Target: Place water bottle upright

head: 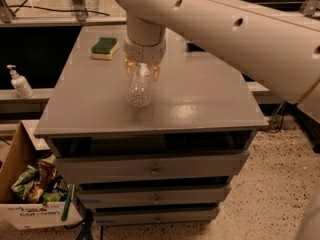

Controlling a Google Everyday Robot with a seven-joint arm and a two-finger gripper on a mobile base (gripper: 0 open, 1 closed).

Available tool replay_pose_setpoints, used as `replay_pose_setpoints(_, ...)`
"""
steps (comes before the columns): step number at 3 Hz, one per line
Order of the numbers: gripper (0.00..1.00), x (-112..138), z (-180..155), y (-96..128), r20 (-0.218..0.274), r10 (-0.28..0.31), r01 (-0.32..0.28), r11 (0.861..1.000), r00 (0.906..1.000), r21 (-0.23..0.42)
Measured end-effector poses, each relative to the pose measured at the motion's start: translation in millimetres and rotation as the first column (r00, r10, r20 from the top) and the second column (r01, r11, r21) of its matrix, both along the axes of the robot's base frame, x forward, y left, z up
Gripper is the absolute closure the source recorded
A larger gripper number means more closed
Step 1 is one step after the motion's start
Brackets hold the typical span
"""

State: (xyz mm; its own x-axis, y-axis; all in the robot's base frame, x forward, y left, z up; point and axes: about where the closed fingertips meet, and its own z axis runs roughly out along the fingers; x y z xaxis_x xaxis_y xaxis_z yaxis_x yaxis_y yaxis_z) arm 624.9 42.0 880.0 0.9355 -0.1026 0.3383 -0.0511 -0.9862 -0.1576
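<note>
Water bottle [139, 87] is clear and bumpy, and it sits over the middle of the gray tabletop [200, 99]. It leans, with its top end up in the gripper [142, 71] and its round bottom end pointing down and toward the camera. I cannot tell if the bottom touches the tabletop. The yellowish fingers [129, 67] are narrow, one on each side of the bottle's top part, squeezing it. A big white arm [225, 29] reaches in from the upper right. A green and yellow sponge [105, 48] lies near the far left corner, well apart from the bottle. Drawers [152, 168] are under the tabletop. A small white pump bottle [19, 82] stands on a ledge to the left. A cardboard box [30, 194] of snack packs sits on the floor.
</note>
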Motion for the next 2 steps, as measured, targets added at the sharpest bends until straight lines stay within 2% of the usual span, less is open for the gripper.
replay_pose_setpoints(1, 1.0, 4.4, 21.4, -15.0, 0.148, 0.037, -0.04, 0.999, 0.9882, 0.018)
replay_pose_setpoints(2, 1.0, 10.3, 46.5, -30.0, 0.216, 0.075, -0.087, 0.995, 0.9734, 0.043)
